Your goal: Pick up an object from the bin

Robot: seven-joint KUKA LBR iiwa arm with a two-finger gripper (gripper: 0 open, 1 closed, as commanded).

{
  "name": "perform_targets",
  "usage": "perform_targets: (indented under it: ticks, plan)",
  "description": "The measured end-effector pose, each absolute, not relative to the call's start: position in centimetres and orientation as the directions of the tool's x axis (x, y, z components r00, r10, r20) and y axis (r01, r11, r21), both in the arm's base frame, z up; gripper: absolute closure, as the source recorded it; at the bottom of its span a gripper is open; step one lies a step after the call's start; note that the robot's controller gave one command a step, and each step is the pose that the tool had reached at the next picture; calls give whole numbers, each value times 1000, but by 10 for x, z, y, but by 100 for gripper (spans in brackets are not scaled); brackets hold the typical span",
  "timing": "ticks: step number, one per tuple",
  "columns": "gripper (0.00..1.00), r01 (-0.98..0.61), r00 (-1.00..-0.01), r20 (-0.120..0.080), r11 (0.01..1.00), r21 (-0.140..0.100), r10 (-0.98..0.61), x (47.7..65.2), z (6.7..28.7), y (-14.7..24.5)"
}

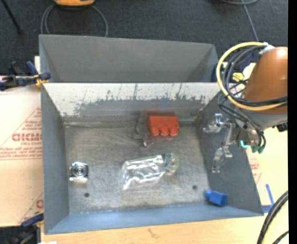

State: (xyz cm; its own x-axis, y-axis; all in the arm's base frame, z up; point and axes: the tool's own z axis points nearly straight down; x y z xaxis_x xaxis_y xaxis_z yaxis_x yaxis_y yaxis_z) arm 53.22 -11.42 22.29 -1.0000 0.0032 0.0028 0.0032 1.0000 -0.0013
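While your claw (217, 144) hung wide and empty, the blue block (215, 197) lay nearby in the front-right corner.

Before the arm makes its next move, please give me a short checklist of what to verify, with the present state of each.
1. Gripper within the bin: ok, it is over the sloping wall on the view's right.
2. Gripper over a thing: not ok; the nearest is the blue block, in the front right corner.
3. Things apart, not heaped: ok; the orange-red block, clear plastic bag and small silver piece lie apart.
4. Blue block free of the wall: cannot tell.
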Motion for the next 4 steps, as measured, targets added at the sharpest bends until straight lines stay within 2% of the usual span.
perform_targets:
  ticks: [1, 2, 3, 4]
  plan:
    - [0, -16, -1000, 4, 1000, 1, -16, 544, 131, -70]
    - [0, -121, -993, -1, 993, 3, -121, 553, 102, 51]
    - [100, -119, -993, -3, 993, 0, -119, 554, 103, 47]
    - [100, 27, -1000, 2, 1000, 0, 27, 500, 129, 18]
